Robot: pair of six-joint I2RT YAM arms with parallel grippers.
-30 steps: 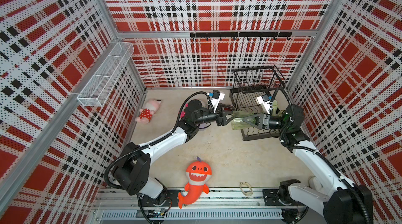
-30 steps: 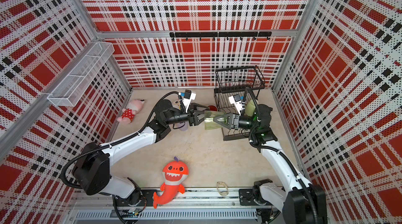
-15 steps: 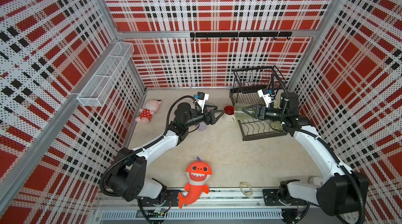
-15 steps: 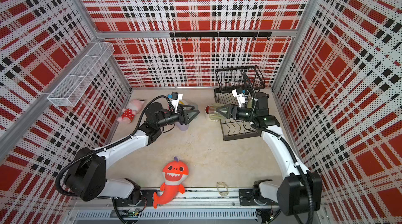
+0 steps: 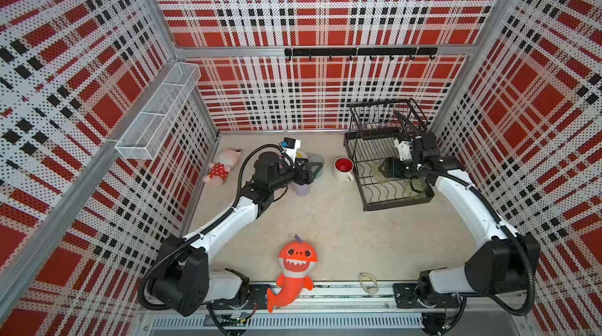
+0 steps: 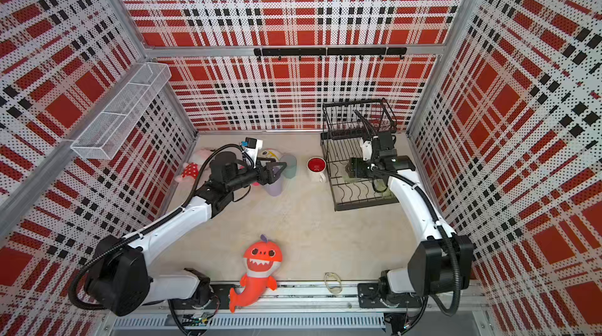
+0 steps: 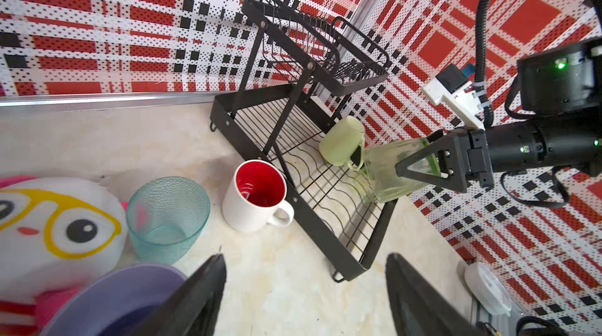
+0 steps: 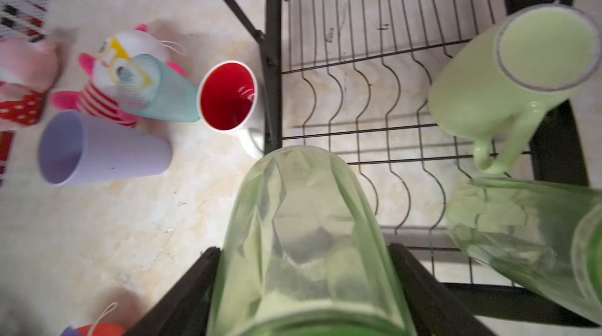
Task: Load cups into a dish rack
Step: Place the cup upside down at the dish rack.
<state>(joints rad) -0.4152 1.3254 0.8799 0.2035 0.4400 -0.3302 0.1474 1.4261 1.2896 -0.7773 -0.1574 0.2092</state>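
My right gripper [image 8: 303,248] is shut on a translucent green tumbler [image 8: 303,236], holding it on its side just above the lower tier of the black dish rack [image 5: 397,205]. A second green tumbler [image 8: 521,236] and a pale-green mug [image 7: 342,140] lie in that tier. My left gripper [image 7: 306,257] is open and empty, well above the floor. Beside it are the lavender cup [image 5: 301,189] and the teal cup [image 7: 167,217]. The white red-lined mug [image 5: 342,169] stands upright against the rack's left side.
A white plush with yellow glasses [image 7: 49,220] lies behind the teal cup, and a pink plush [image 5: 221,166] near the left wall. An orange shark plush [image 5: 294,266] sits at the front rail. A white mesh basket [image 5: 159,116] hangs on the left wall.
Both grippers met on the green tumbler mid-floor. The left one let go, opened and drew back to the left. The right one carried the tumbler over the rack's lower tier.
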